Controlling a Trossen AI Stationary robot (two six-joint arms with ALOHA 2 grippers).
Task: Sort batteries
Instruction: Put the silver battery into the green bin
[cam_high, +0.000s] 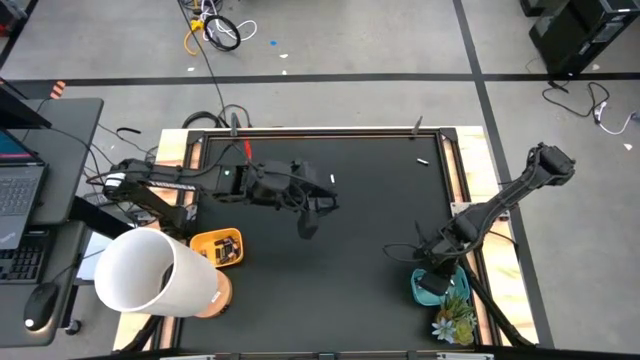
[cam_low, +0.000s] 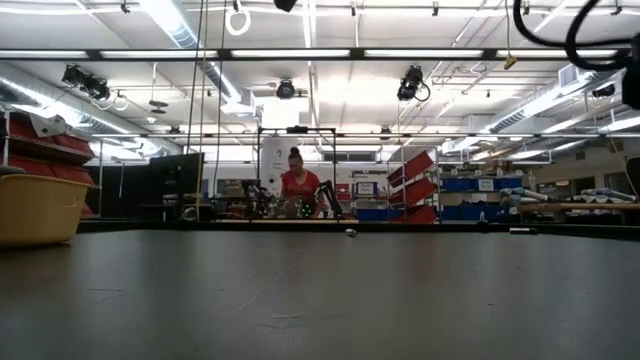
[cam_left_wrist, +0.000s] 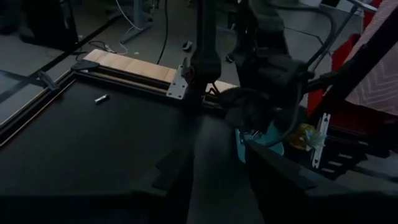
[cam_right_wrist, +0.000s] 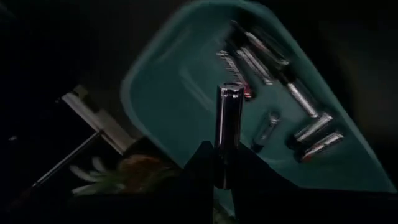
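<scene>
My right gripper (cam_high: 436, 272) hovers over the teal tray (cam_high: 424, 293) at the table's near right edge, shut on a dark battery (cam_right_wrist: 228, 118). Several silver and dark batteries (cam_right_wrist: 292, 93) lie in that tray (cam_right_wrist: 174, 93). My left gripper (cam_left_wrist: 217, 186) is open above the bare mat near the table's middle (cam_high: 309, 218) and touches nothing. Loose white batteries lie flat on the mat toward the far side (cam_high: 331, 179) (cam_high: 422, 161) (cam_left_wrist: 101, 98). An orange tray (cam_high: 205, 243) at the near left holds more batteries (cam_high: 229, 250). My right gripper pinches the dark battery by one end (cam_right_wrist: 226, 168) between its two fingers. The rest of the cylinder sticks out past the fingertips, toward the teal tray. It is lifted clear of the tray and of the batteries lying in it.
A large white cylinder (cam_high: 150, 272) stands at the near left corner beside the orange tray. A small plant (cam_high: 452, 322) sits near the teal tray. Wooden rails (cam_high: 458, 170) border the black mat. A person (cam_low: 297, 190) sits far behind the table. Open mat lies in the middle.
</scene>
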